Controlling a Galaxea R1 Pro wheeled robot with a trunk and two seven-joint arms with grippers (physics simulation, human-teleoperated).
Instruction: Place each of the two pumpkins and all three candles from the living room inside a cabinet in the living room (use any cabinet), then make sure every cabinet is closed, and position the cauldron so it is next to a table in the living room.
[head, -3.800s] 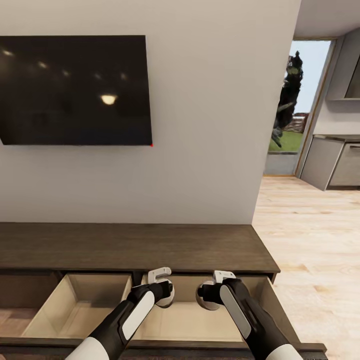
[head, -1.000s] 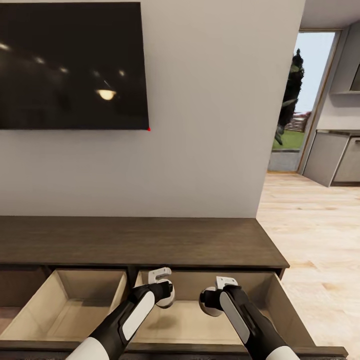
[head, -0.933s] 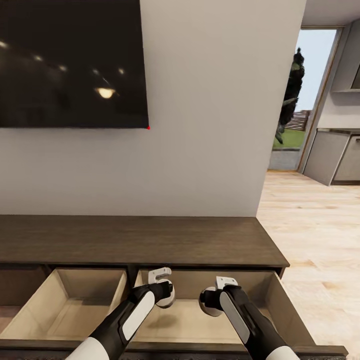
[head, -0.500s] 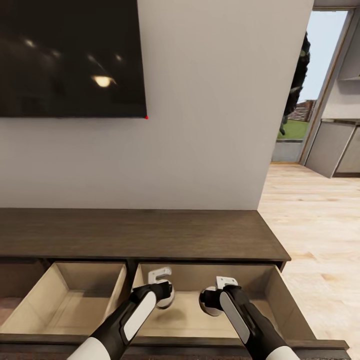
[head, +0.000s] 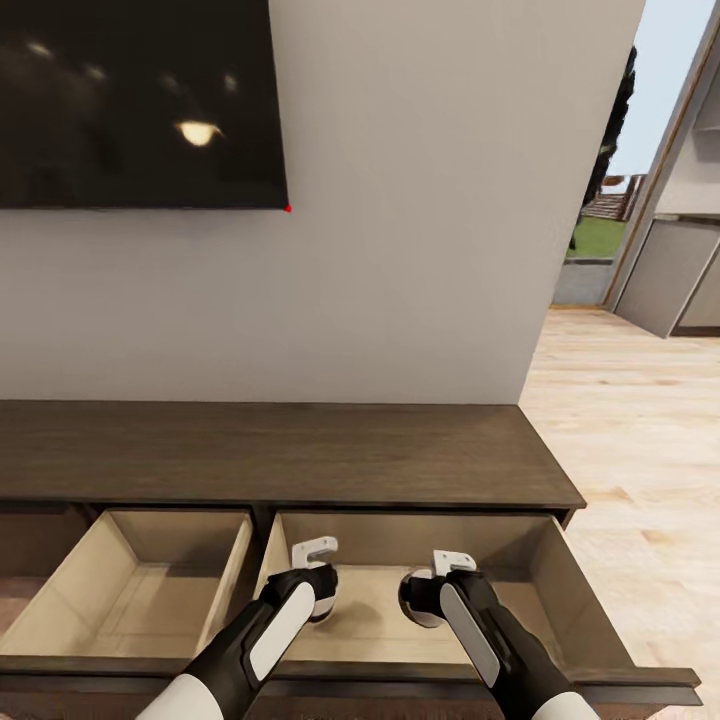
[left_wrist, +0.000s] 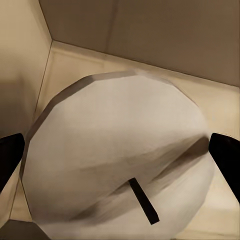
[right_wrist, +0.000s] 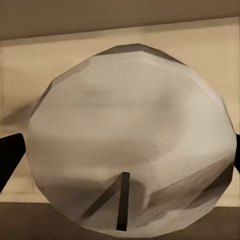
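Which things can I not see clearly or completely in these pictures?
- Head view: the left gripper and right gripper fingertips, hidden behind the wrists.
- Left wrist view: the candle hides the drawer floor.
- Head view: the cabinet is cut off at the left and bottom edges.

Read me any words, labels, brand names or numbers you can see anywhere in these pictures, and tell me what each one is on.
There are none to read.
The television screen is dark, with lamp reflections and a tiny red light at its corner, no logo.
The cabinet and its open drawers are plain wood.
The candle in the left pincer and the candle in the right pincer are plain and pale, each with a dark wick.
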